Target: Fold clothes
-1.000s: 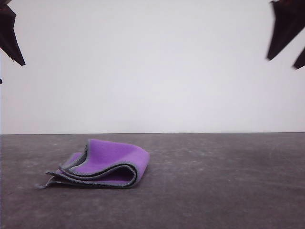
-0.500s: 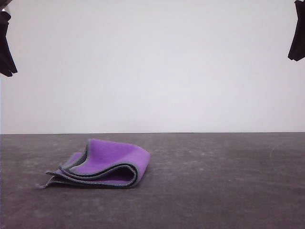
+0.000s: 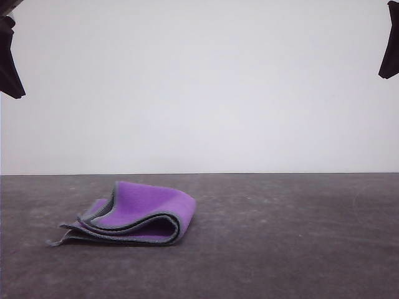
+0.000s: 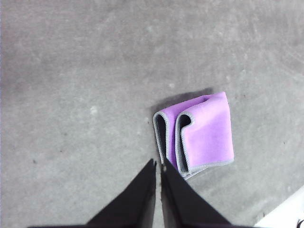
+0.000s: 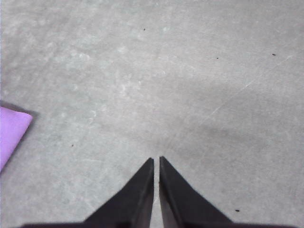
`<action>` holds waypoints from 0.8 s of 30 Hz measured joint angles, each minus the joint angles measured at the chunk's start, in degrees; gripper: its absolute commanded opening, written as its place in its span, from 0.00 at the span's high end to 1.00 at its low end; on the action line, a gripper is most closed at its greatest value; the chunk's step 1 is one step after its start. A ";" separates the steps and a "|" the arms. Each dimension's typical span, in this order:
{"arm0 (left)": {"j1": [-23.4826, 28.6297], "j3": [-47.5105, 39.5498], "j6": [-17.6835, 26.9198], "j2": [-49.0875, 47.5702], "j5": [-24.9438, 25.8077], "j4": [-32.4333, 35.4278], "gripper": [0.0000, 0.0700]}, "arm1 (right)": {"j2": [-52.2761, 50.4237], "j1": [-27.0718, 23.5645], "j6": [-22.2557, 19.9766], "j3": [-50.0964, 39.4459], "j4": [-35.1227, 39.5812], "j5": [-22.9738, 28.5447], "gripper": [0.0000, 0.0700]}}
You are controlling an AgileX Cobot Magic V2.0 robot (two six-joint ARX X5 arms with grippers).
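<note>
The small soft cloth [image 3: 134,215], bright purple with a light grey stitched hem and a dark charcoal inner face, lies folded into a loose bundle on the grey, faintly scuffed desk [image 3: 280,249], in the lower left of the front view. Its layers curl over one another, with the rounded fold toward the right and the hemmed edges fanning out toward the left, where one corner rests flat on the desk. Behind the desk rises a plain white wall [image 3: 199,93]. Nothing stands beside the cloth or between it and either hand.

In the front view the left hand [image 3: 9,59] is a dark shape at the upper left corner of the frame, and the right hand [image 3: 391,43] a dark shape at the upper right edge, both high above the desk and well apart from the cloth.

In the left wrist view the left hand [image 4: 158,164] has its two black fingers drawn together to a narrow slit, with nothing between them; the folded cloth [image 4: 204,135] lies on the desk [image 4: 71,95] below, right of centre, showing its purple top and two grey-hemmed folds.

In the right wrist view the right hand [image 5: 156,160] is likewise closed to a thin gap and holds nothing; a purple corner of the cloth [image 5: 12,130] shows at the left edge, on the bare desk [image 5: 190,85].
</note>
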 measured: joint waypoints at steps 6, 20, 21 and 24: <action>0.07 0.00 0.44 0.00 -0.12 0.07 0.99 | 0.00 0.00 0.00 0.00 0.00 0.00 0.98; -6.21 -21.36 -9.92 -27.92 -27.34 37.51 0.99 | 0.00 0.00 0.00 0.00 0.00 0.00 0.98; -6.12 -25.15 -10.40 -30.76 -27.97 39.60 0.99 | 0.00 0.00 0.00 0.00 0.00 0.00 0.98; -6.16 -37.56 -11.17 -39.51 -31.29 42.90 0.99 | 0.00 0.00 0.00 0.00 0.00 0.00 0.98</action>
